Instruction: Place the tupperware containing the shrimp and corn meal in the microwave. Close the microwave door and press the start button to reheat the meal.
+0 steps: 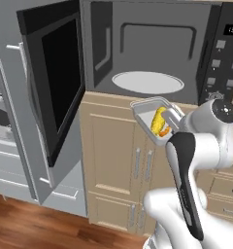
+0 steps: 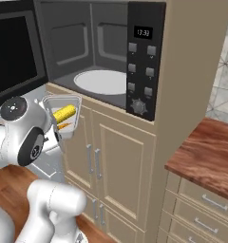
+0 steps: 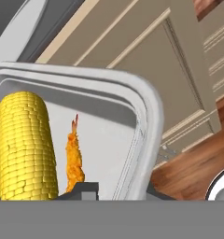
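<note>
Tupperware [image 1: 148, 113] carrying the shrimp and corn meal [image 1: 159, 122] is hanging in the air just below and in front of the open microwave [image 1: 152, 51], level with the top of the tan cabinet [image 1: 113, 155] beneath it; the jaws of the gripper [image 1: 173, 121] are grasping its near rim, as the hand view is showing, with one finger inside beside the shrimp [image 3: 74, 158] and the other outside the wall. The microwave door [image 1: 53, 92] is standing swung wide to the left, and the white turntable [image 1: 147, 81] inside is waiting bare. Judging from this, pickup is done; insertion, release, door closing and pressing start are all remaining. Legible writing is limited to the clock display [image 2: 143, 32], appearing to read 13:32; the button markings are too small to read.
</note>
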You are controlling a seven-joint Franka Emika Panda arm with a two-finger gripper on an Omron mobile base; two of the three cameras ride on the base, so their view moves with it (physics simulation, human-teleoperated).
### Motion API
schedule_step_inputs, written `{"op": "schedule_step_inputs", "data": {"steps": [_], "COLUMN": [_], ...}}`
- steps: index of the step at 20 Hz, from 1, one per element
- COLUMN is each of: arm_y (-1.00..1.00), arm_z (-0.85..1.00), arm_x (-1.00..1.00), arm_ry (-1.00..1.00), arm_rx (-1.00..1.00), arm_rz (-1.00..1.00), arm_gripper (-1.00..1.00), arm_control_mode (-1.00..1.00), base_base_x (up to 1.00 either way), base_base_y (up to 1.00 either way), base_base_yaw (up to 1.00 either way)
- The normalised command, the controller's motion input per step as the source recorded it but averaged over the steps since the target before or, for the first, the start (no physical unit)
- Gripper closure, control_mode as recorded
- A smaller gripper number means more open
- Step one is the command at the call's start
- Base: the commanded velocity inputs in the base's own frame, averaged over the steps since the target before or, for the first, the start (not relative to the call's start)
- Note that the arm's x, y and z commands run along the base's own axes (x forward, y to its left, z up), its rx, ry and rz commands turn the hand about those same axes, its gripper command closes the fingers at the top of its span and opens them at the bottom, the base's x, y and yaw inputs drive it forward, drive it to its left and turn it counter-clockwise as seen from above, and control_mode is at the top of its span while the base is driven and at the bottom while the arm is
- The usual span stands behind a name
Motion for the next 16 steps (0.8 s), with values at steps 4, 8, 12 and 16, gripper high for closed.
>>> {"op": "schedule_step_inputs", "data": {"steps": [4,8,12,16], "arm_y": [0.00,0.04,0.00,0.05], "arm_z": [0.00,0.00,0.01,0.15], "arm_x": [0.00,0.08,0.06,0.21], "arm_ry": [0.00,0.00,0.00,0.00], "arm_rx": [0.00,0.00,0.00,0.00], "arm_rz": [0.00,-0.01,0.00,0.00], "arm_gripper": [1.00,1.00,1.00,1.00], "arm_control_mode": [1.00,-1.00,-1.00,-1.00], "base_base_x": [0.09,0.05,0.00,0.00], "base_base_y": [0.12,0.07,0.00,0.00], "base_base_yaw": [-0.26,-0.07,0.00,0.00]}}
